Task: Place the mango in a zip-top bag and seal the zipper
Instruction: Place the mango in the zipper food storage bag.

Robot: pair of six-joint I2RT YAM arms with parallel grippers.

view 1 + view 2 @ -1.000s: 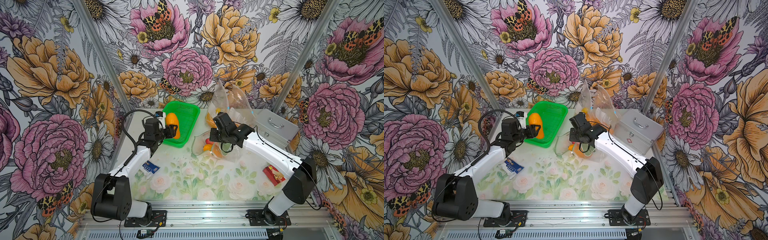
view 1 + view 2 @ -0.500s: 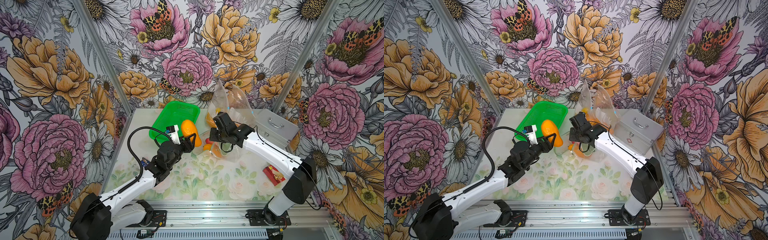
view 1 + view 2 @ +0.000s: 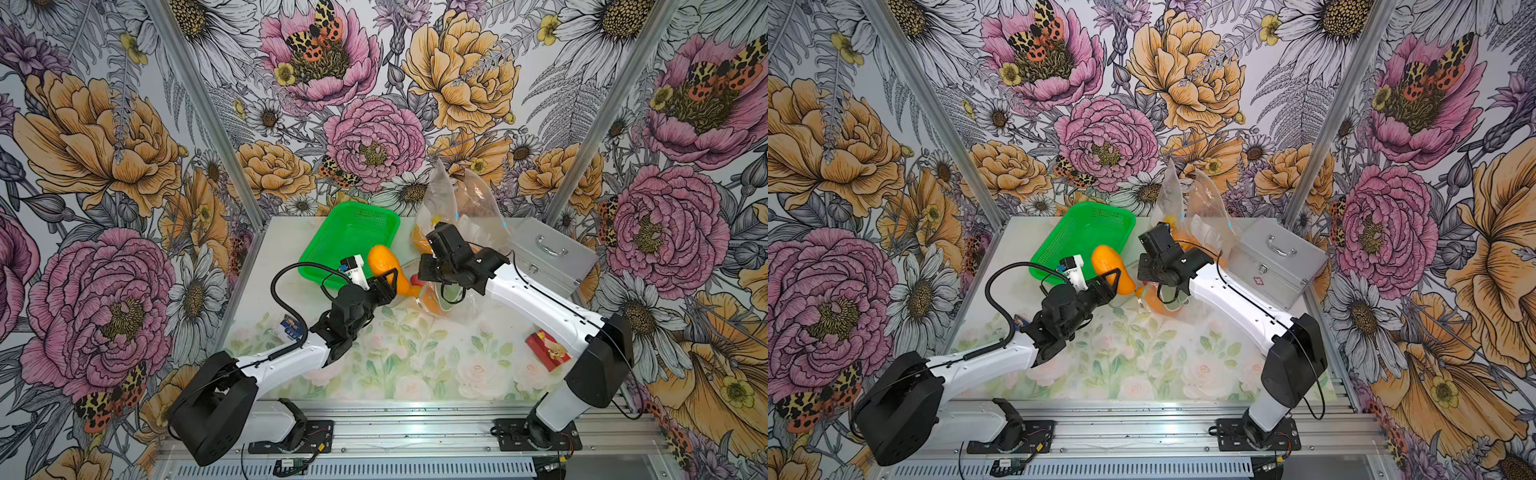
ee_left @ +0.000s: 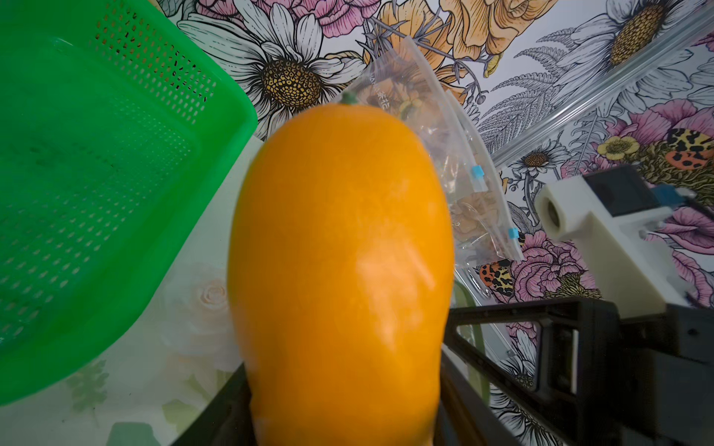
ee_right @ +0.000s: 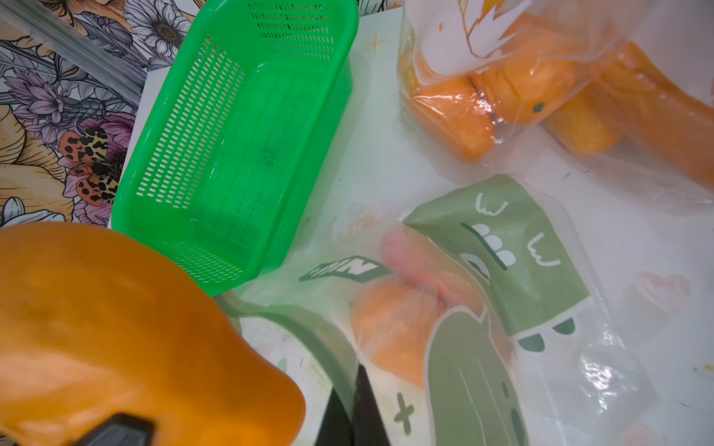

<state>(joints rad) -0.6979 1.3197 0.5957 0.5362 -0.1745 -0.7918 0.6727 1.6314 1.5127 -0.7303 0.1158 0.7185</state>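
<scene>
We clamp mango (image 3: 383, 266) in left gripper (image 3: 392, 280), just left of bag (image 5: 502, 293); right gripper (image 5: 357, 405), jaws shut, pinches rim (image 5: 305, 328) so mouth gapes.

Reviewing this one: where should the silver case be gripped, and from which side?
Probably the handle on the silver case lid, approached from above: it faces up and is the only slim part, while the boxy body looks too wide to pinch. It may lie flat, though.

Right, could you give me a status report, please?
Left gripper holds mango, clear of basket. Right gripper pinches bag rim. Mango not yet inside.
</scene>
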